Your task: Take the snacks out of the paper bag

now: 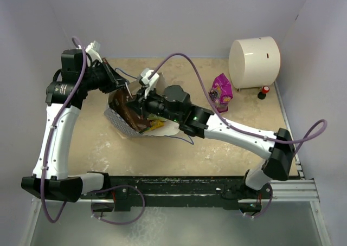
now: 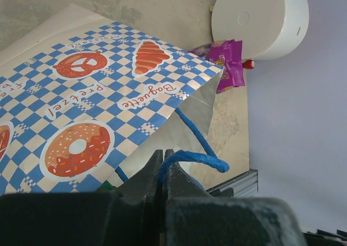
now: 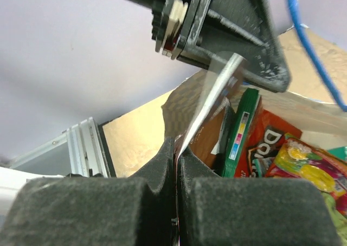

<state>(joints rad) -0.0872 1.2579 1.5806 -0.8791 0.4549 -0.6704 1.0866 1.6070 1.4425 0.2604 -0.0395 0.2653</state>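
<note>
Early stage. One magenta pouch (image 1: 221, 89) is out, lying on the worktop (image 1: 162, 155) well apart from the paper bag (image 2: 108, 89). Bag sits mid-worktop, mouth open. Left claw (image 2: 162, 158) is closed tight on the blue cord handle (image 2: 196, 157), holding the mouth up. Right claw (image 3: 175, 149) is pinched shut on a thin shiny edge, likely the dark brown packet (image 3: 181, 102). Inside the bag: green packet (image 3: 241, 127), red-orange chip bag (image 3: 267, 143), yellow candy pack (image 3: 303, 167). Most of the job is left.
</note>
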